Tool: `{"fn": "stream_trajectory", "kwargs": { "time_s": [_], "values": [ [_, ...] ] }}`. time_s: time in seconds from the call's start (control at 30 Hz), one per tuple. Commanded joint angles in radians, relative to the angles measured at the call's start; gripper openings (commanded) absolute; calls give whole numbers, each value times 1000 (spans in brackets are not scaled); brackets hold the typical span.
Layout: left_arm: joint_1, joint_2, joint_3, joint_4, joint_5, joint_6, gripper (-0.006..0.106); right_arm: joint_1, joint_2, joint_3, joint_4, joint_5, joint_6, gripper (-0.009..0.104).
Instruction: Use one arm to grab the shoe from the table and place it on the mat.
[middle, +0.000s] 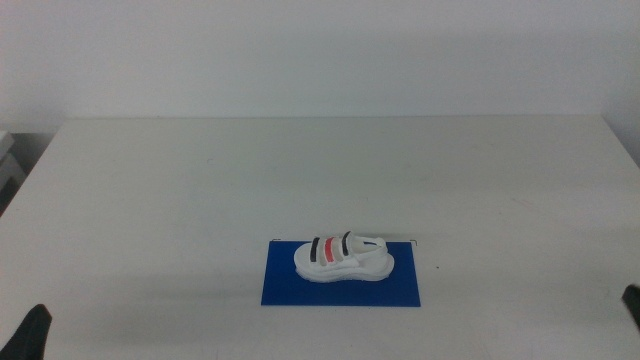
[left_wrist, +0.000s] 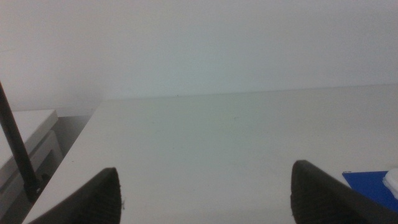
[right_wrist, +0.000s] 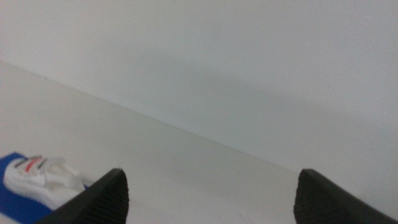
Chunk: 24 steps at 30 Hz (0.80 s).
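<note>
Middle view: you see the shoe (middle: 344, 258) sitting on the blue mat (middle: 283, 289), upright, sole down, inside the mat's edges, so the placement looks done. Both arms are raised at the near edge of the counter (middle: 300, 170). Left gripper (left_wrist: 205, 190) has its jaws spread wide, nothing between them; shoe and mat lie off to its right, well apart. Right gripper (right_wrist: 211, 193) is likewise spread and empty, shoe ahead to its left.
</note>
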Motion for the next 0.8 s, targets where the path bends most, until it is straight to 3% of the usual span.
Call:
{"fn": "stream_trajectory", "kwargs": {
  "time_s": [0.0,0.17,0.77],
  "values": [
    [-4,-13,7,-10,-81,-5,94,-8,9,24,-28,-125,-5,92],
    [-4,-13,7,-10,-81,-5,94,-8,9,142,-27,-158,-5,92],
    [-4,-13,7,-10,-81,-5,94,-8,-189,145,-28,-115,-5,92]
  ]
}}
